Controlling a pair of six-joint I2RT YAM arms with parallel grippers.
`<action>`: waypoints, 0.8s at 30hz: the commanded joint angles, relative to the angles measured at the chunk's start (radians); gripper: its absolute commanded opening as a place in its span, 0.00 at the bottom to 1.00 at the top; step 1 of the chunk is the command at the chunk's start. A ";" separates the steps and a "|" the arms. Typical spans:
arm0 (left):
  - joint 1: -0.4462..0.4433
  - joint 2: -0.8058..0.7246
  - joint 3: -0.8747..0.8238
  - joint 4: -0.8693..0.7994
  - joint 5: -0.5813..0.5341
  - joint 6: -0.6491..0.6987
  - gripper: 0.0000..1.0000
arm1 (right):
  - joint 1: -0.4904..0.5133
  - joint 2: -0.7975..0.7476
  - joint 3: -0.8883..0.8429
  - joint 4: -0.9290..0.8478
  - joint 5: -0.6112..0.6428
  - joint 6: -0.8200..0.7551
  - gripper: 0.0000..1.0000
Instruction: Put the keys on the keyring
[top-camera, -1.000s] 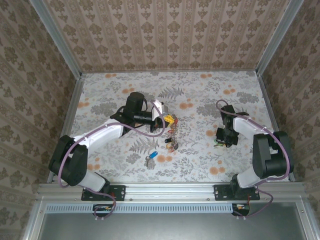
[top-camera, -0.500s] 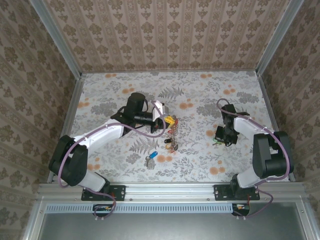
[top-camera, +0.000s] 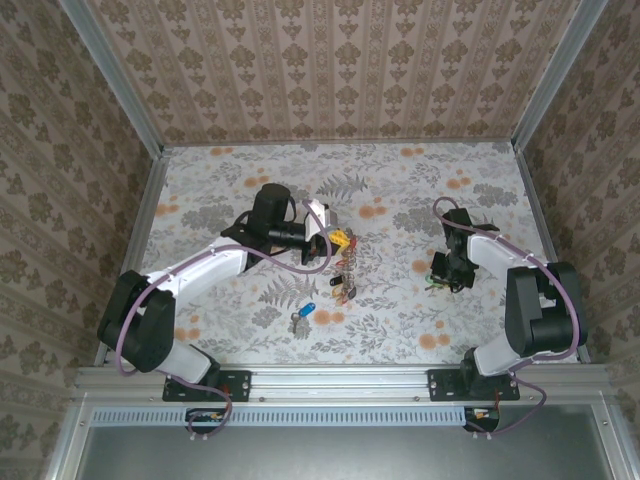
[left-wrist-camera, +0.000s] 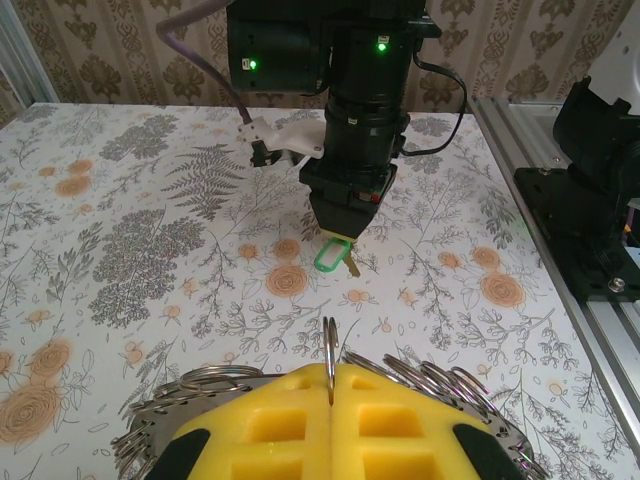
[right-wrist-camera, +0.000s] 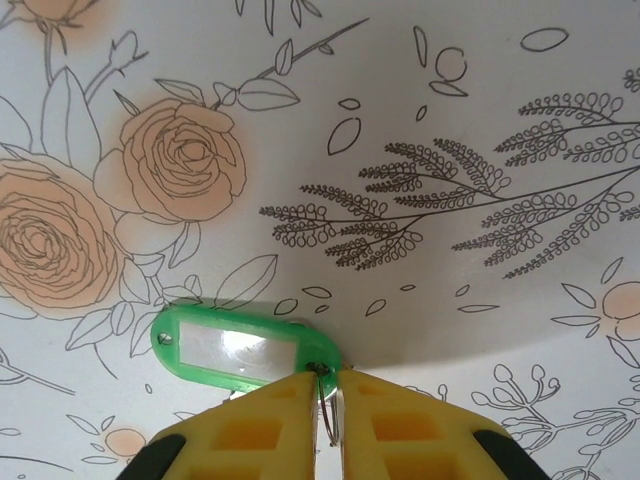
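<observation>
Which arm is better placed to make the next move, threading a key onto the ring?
Right, probably. The right gripper pinches the green key tag by its loop, while the left gripper is shut on the keyring, presenting it toward that arm.

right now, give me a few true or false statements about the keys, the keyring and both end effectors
1. The left end effector is shut on the wire of the keyring. True.
2. The right end effector holds nothing. False: it pinches the small ring of a green tag.
3. The blue-headed key lies on the table, held by neither end effector. True.
4. The green tag is already on the keyring. False: it is apart from it, at the right end effector.
</observation>
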 joint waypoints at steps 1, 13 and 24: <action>-0.008 -0.004 0.043 0.028 0.036 0.023 0.00 | -0.003 0.023 0.008 -0.045 0.011 -0.012 0.15; -0.009 -0.004 0.045 0.023 0.038 0.027 0.00 | -0.001 -0.003 0.012 -0.044 0.009 -0.023 0.15; -0.009 0.001 0.046 0.026 0.041 0.027 0.00 | 0.008 -0.012 0.017 -0.055 0.016 -0.027 0.15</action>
